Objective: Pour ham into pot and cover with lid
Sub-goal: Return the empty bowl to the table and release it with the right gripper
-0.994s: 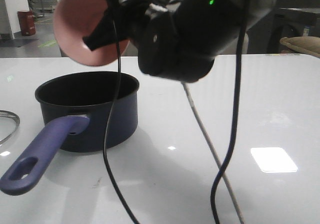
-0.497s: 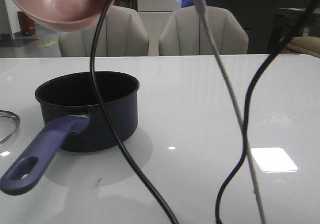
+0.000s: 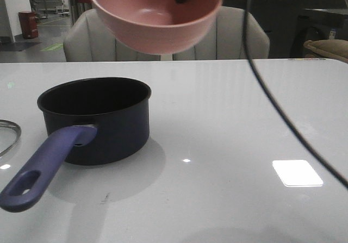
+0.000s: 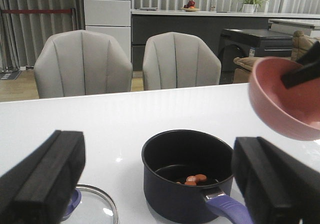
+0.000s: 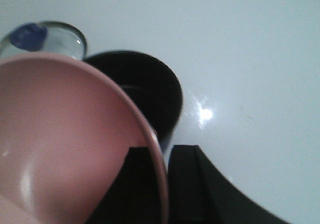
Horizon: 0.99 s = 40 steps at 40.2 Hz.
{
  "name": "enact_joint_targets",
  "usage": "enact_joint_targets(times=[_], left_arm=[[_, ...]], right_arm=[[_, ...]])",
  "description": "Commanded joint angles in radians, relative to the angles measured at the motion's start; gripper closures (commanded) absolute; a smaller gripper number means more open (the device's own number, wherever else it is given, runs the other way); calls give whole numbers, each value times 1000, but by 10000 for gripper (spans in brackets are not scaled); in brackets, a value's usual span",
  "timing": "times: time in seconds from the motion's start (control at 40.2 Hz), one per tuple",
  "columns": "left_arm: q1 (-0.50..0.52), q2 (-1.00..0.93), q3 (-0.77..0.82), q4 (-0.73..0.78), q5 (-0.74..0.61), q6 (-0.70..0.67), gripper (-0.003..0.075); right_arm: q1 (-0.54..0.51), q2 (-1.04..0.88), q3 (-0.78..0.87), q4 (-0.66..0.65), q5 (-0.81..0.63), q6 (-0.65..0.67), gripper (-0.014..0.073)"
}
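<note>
Ham [image 4: 193,179] in pot [image 3: 95,119], lid [image 4: 95,207] beside.

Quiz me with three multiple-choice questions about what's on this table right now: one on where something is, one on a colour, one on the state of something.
1. Where are the ham pieces?
A. In the pink bowl
B. On the bottom of the pot
C. On the table beside the pot

2. What colour is the pot's handle?
A. Purple-blue
B. Red
C. Yellow

3. What is the state of the lid?
A. Covering the pot
B. Held in the air
C. Lying on the table beside the pot

Answers:
1. B: the left wrist view shows the orange-pink pieces inside the pot, and the pink bowl looks empty.
2. A: the front view shows the long handle purple-blue.
3. C: the pot stands open, and the glass lid rests flat on the white table next to it.
</note>
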Motion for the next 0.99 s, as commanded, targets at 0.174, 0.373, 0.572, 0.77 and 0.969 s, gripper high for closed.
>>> enact_joint_targets(times=[0.174, 0.373, 0.572, 0.77, 0.969], left_arm=[[-7, -9, -24, -3, -77, -4, 82], [-7, -9, -24, -3, -77, -4, 82], [-7, -9, -24, -3, -77, -4, 82], [-7, -9, -24, -3, -77, -4, 82], [-7, -9, -24, -3, -77, -4, 82]], right_arm=[[-201, 3, -31, -301, 80, 449, 459], [-262, 88, -31, -300, 141, 472, 459], [-269, 183, -31, -296, 135, 474, 459], [-269, 254, -32, -291, 85, 523, 454], [-269, 290, -32, -291, 62, 523, 385]])
